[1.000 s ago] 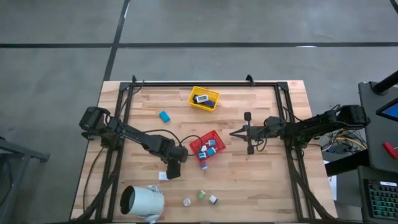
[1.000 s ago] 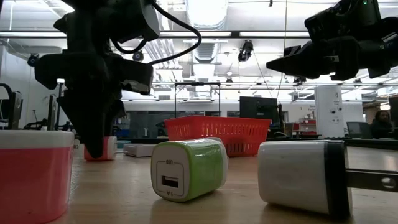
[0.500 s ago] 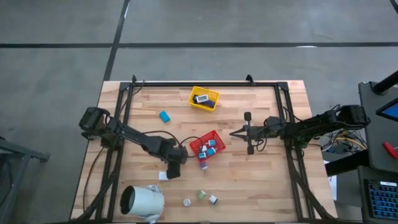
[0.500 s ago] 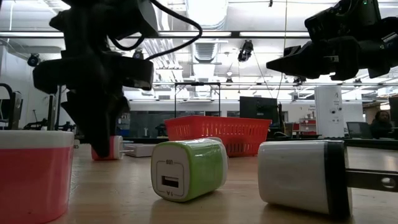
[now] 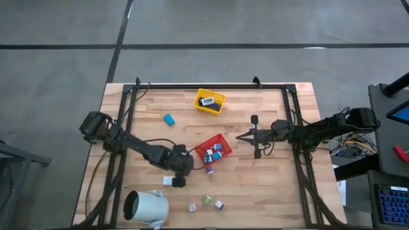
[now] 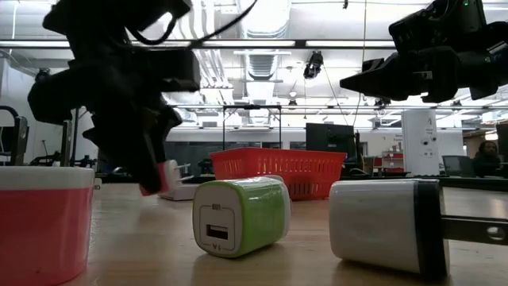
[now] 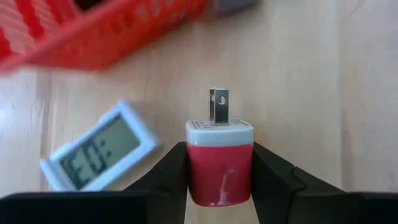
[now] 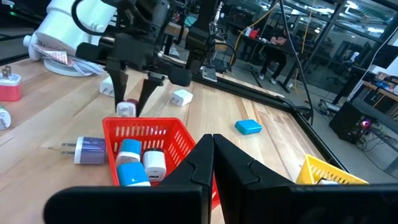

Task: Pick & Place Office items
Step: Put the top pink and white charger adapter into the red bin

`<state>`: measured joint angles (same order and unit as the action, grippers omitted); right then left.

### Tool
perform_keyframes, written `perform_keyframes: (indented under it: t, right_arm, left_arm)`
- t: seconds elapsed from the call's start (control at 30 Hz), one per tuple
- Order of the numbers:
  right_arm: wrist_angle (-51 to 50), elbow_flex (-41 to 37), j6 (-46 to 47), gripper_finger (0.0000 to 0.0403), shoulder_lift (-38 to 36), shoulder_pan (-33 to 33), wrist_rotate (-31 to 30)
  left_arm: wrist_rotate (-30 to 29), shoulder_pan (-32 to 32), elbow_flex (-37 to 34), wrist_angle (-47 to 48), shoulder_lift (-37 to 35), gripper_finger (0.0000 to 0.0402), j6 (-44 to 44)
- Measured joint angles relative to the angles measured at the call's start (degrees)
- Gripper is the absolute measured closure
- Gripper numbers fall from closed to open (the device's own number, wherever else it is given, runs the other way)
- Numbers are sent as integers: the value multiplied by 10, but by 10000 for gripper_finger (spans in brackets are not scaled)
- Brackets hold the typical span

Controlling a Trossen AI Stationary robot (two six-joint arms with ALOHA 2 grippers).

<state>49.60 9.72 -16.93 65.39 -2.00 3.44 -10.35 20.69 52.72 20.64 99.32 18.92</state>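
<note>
My left gripper (image 5: 179,181) stands left of the red tray (image 5: 220,139), shut on a pink charger plug (image 7: 219,163) with a white face and metal prongs; the plug also shows in the low view (image 6: 167,176). The tray holds several small items. A purple plug (image 5: 209,169) lies beside its near edge. Three small pieces (image 5: 206,204) sit near the table's front; the green one (image 6: 240,214) and a white one (image 6: 385,226) lie on their sides. A teal piece (image 5: 169,119) lies at the far left. My right gripper (image 5: 255,137) hangs shut, right of the tray. My left gripper pinches the plug's pink body by its two opposite sides (image 7: 194,169) between its two fingers (image 7: 166,177). It comes from above at a slant. The white face and prongs (image 7: 218,107) point away from the fingers. The plug is tilted, just above the table.
A small white display clock (image 7: 99,152) lies on the wood next to the held plug. A yellow tray (image 5: 209,100) with items stands at the far middle. A large white cylinder (image 5: 146,206) lies at the near left. A black frame (image 5: 211,85) rims the table.
My left gripper has carried the pink plug off the table and toward the table's right, nearer the red tray. The gripper has rolled and tipped, so the plug, lying on its side on the wood before, now leans. My right gripper has kept still.
</note>
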Motion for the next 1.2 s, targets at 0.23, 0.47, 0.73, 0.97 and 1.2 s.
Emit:
perform_keyframes:
  t: [0.23, 0.47, 0.73, 0.97, 1.2]
  right_arm:
    - [1, 0, -1, 395, 0, 0, 0]
    - [4, 0, -2, 395, 0, 0, 9]
    - [14, 0, -2, 395, 0, 0, 12]
    - [21, 0, -1, 394, 0, 0, 16]
    - [23, 0, -2, 394, 0, 0, 15]
  left_arm:
    - [-40, 14, -50, -110, -21, 274, -18]
    - [-73, 15, -117, -270, -59, 274, -68]
    - [-97, 6, -173, -427, -85, 274, -142]
    - [-107, -13, -200, -538, -85, 274, -204]
    - [-97, -31, -214, -625, -85, 274, -271]
